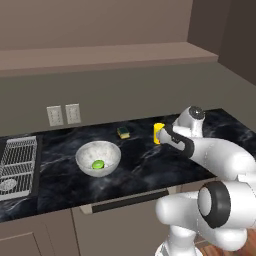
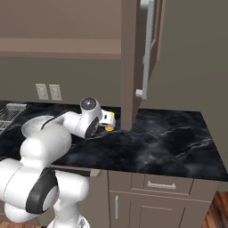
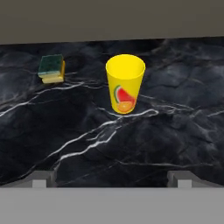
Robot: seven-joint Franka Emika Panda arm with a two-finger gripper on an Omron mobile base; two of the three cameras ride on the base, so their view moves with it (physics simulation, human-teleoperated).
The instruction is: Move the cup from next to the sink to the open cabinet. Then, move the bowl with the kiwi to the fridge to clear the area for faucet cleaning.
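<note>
I have the black marble-look counter (image 1: 150, 170) with white veining spread under and ahead of my claw, the biggest thing in front of me, and above the claw runs the long flat taupe-brown shelf board of the open cabinet (image 1: 100, 56). Off to the claw's left, at the far end of the counter, I can see a basin of the black sink (image 1: 17, 165) with a grey wire rack lying in it. Nearer, still left of the claw and well apart from it, sits the wide round white-grey speckled bowl (image 1: 98, 158), upright on the counter, with the small bright green kiwi piece (image 1: 98, 164) lying inside it. My two-finger claw (image 3: 111, 179) hangs low over the counter with its jaws spread wide and nothing between them; the dark fingertips (image 3: 40, 178) stand one to each side at the bottom of the hand view. Straight ahead of the claw, centred between the jaws but not yet touched, stands the small yellow cup (image 3: 125, 83), upright, mouth open upward, with a red watermelon-and-orange mark on the side facing me. Ahead and left of the claw, apart from the cup and close to the back wall, lies the small yellow-and-green sponge block (image 3: 52, 68), flat on the counter.
</note>
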